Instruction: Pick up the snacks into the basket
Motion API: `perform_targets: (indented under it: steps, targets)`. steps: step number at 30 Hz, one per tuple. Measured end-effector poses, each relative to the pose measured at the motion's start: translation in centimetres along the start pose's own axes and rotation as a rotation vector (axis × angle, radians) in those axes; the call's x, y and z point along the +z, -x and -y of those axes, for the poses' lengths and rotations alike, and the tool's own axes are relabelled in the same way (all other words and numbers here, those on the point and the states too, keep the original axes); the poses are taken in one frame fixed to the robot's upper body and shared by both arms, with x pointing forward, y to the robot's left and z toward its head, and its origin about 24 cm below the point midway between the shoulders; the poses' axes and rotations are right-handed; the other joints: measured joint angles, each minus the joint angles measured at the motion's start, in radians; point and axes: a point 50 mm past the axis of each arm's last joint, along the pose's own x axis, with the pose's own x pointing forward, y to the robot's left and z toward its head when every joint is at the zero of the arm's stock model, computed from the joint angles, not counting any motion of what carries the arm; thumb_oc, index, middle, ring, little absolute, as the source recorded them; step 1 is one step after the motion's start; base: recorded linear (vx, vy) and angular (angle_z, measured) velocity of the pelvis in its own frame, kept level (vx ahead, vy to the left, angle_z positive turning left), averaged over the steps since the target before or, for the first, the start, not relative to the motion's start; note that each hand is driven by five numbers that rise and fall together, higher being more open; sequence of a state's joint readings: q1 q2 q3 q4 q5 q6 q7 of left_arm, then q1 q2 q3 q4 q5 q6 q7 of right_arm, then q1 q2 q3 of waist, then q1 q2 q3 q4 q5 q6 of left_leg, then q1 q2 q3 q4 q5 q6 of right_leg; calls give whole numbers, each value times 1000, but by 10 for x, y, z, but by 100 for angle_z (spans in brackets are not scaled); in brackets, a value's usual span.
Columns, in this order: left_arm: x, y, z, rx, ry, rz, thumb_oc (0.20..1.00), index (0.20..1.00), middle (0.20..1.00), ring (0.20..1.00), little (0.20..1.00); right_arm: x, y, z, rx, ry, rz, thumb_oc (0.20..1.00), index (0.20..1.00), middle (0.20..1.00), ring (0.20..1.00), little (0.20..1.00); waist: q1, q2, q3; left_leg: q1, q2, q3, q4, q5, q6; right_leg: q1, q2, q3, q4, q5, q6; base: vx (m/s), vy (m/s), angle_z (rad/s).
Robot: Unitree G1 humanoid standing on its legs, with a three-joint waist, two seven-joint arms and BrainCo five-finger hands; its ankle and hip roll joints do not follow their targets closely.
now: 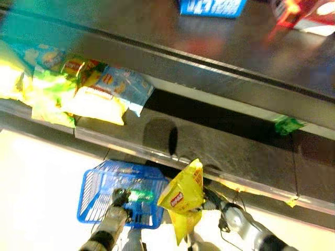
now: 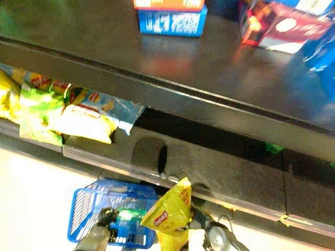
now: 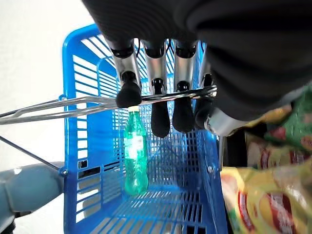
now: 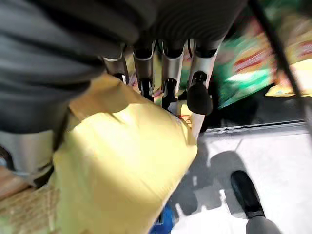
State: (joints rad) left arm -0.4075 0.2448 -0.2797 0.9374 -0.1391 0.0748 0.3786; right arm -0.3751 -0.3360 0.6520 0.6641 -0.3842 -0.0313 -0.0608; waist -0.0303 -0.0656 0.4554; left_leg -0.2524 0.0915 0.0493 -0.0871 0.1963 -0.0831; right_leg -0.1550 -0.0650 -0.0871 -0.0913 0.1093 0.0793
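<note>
The right hand (image 4: 161, 73) has its fingers curled onto a yellow snack bag (image 1: 182, 196), gripping the middle of its side so the bag sticks out above and below the grip, just beside the basket's near corner and above the pale floor (image 1: 36, 178). The left hand (image 3: 161, 97) is curled round the wire handle (image 3: 73, 105) of the blue basket (image 1: 94, 193), which hangs beneath it; a green bottle (image 3: 134, 153) lies on the basket bottom with open room around it. Beyond both hands runs the front edge of the lower shelf (image 1: 220, 151), mostly bare ahead of the right hand. Farther left of the left hand, a heap of snack bags (image 1: 78, 89) rests on that shelf. Above, the dark upper shelf (image 2: 220, 78) carries boxes (image 2: 170, 21).
</note>
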Motion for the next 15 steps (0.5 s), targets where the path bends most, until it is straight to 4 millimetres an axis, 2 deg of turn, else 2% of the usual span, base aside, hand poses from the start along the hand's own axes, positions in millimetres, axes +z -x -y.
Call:
perform_targets:
  steps: [2, 3, 6, 9, 15]
  targets:
    - [16, 0, 11, -29, -29, 53, 200, 200, 200, 200, 200, 11, -11, -7, 40, 48, -18, 200, 200, 200, 200, 200, 21, 6, 16, -17, 2, -3, 0, 3, 1, -16, 3, -4, 0, 1, -2, -21, -11, 9]
    - [28, 1, 19, -51, -34, 89, 200, 200, 200, 200, 200, 16, -19, -4, 43, 71, -28, 200, 200, 200, 200, 200, 36, 18, 36, -24, 1, -8, 0, 7, 5, -18, 3, -12, 0, 7, -10, -22, -11, 8]
    - [43, 1, 23, -55, -52, 142, 200, 200, 200, 200, 200, 33, -29, -1, 27, 97, -13, 200, 200, 200, 200, 200, 50, 20, 57, -42, -1, -16, 0, 12, 7, -30, 3, -20, 0, 3, -10, -2, -8, 10]
    - [47, 2, 27, -66, -63, 156, 200, 200, 200, 200, 200, 44, -34, 4, -12, 97, 6, 200, 200, 200, 200, 200, 53, 20, 58, -50, -6, -29, 1, 13, 8, -30, -2, -35, 0, -5, -7, 23, -8, 15]
    - [50, 4, 31, -55, -69, 167, 200, 200, 200, 200, 200, 45, -35, 7, -68, 97, -7, 200, 200, 200, 200, 200, 50, 17, 59, -55, -8, -34, 0, 14, 9, -32, -5, -38, 0, -5, -6, 24, -6, 3]
